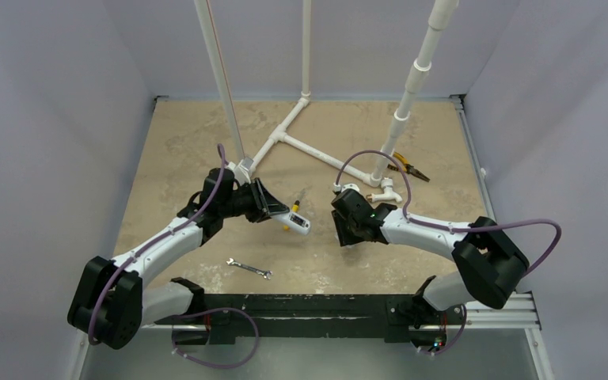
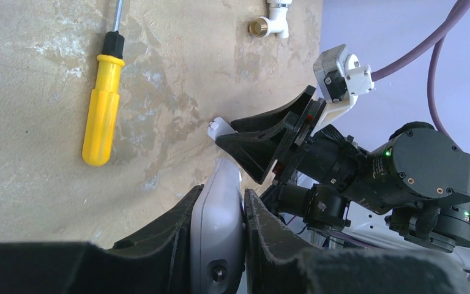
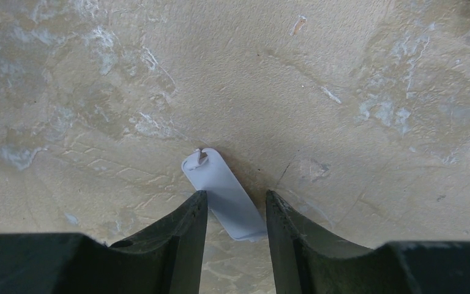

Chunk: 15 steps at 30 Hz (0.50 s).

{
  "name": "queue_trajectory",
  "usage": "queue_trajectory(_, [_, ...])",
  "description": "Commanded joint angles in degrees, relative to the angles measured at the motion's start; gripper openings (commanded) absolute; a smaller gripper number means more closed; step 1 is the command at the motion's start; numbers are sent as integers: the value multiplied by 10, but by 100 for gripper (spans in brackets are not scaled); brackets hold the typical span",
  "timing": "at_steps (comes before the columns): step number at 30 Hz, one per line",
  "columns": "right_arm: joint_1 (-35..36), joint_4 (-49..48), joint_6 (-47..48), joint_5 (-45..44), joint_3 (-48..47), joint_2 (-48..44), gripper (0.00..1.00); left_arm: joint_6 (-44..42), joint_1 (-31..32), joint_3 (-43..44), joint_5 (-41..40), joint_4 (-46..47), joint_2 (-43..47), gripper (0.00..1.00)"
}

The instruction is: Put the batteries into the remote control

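The white remote control [image 2: 220, 220] is clamped edge-on between the fingers of my left gripper [image 2: 223, 195], which is shut on it; from above the remote [image 1: 301, 222] sticks out to the right of that gripper [image 1: 275, 209]. My right gripper [image 3: 237, 196] points down at the table, open. A thin white battery cover [image 3: 220, 187] lies flat and slanted between its fingers, its far end reaching past the tips. In the left wrist view the cover's tip [image 2: 218, 127] peeks out beside the right gripper [image 2: 263, 138]. No batteries are in view.
A yellow-handled screwdriver [image 2: 102, 110] lies just beyond the remote. A small wrench [image 1: 249, 269] lies near the front, and pliers [image 1: 408, 168] at the back right. White PVC pipes [image 1: 301, 138] with a brass-ended fitting [image 2: 258, 26] cross the back of the table.
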<state>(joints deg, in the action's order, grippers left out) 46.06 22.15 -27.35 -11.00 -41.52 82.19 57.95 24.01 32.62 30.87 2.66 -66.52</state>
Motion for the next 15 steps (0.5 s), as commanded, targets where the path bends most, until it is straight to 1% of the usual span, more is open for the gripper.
queue_trajectory(1, [6,42,-7,30,22,24,39,5,-5,-1,9,35,8,0])
queue_trajectory(4, [8,44,-5,33,19,35,36,6,-5,-2,9,35,8,0])
queue_trajectory(10, [16,37,-5,46,17,53,22,6,-5,-2,8,36,8,0])
queue_trajectory(15, [18,29,-6,49,19,46,10,6,-6,1,9,35,2,0])
